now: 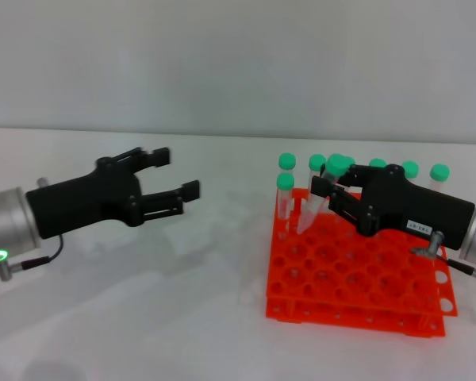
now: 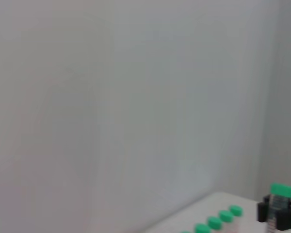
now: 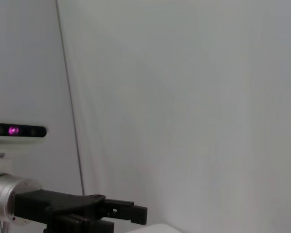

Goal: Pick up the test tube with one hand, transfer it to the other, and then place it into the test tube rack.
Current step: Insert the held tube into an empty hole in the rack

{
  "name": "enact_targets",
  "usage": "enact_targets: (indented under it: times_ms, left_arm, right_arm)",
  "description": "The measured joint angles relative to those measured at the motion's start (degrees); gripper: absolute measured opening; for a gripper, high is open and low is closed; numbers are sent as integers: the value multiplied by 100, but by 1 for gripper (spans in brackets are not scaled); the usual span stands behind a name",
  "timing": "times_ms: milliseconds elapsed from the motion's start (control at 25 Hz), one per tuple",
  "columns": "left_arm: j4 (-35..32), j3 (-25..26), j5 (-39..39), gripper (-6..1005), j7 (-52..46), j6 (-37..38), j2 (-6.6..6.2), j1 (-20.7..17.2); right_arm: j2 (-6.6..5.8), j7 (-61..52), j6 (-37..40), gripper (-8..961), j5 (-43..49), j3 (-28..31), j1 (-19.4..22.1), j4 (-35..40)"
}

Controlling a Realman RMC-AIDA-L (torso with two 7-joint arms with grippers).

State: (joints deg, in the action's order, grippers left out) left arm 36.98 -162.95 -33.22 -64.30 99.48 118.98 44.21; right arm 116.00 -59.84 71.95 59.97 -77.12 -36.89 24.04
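The test tube (image 1: 312, 208) is clear with a green cap (image 1: 335, 166). It hangs tilted over the far left part of the orange-red test tube rack (image 1: 357, 305), its lower end close to the holes. My right gripper (image 1: 327, 189) is shut on its upper part; the left wrist view shows the same gripper (image 2: 280, 216) with the green cap (image 2: 281, 189) above the fingers. My left gripper (image 1: 180, 173) stands open and empty above the table, well left of the rack. It also shows in the right wrist view, as the left gripper (image 3: 128, 212).
Several other green-capped tubes (image 1: 285, 190) stand upright in the rack's far rows, close around the held tube; some caps (image 2: 216, 222) show in the left wrist view. A white wall rises behind the white table (image 1: 143, 317). The robot's head camera (image 3: 19, 130) faces the table.
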Motion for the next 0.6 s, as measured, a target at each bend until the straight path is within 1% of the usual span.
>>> enact_targets:
  times_ms: [160, 200, 320, 400, 520, 600]
  left_arm:
    - [-296, 1, -661, 880, 535, -98, 17, -548]
    - [-468, 4, -1044, 880, 785, -105, 19, -807]
    - [-874, 7, -1883, 879, 1322, -154, 19, -1354]
    - [-1114, 12, -2299, 878, 1645, -213, 20, -1654]
    - [-1423, 16, -2650, 877, 1969, -327, 20, -1927]
    - [-1564, 18, -2717, 877, 2084, -461, 20, -1987]
  right_arm:
    - [-26, 48, -21, 212, -5, 18, -71, 75]
    - [-33, 66, -26, 212, -6, 24, -76, 94]
    - [-37, 230, -129, 213, -15, 30, -91, 122]
    - [-26, 345, -245, 213, -20, 31, -115, 126]
    - [-12, 496, -361, 214, -22, 9, -134, 134]
    - [-9, 596, -388, 214, -22, 2, -117, 136]
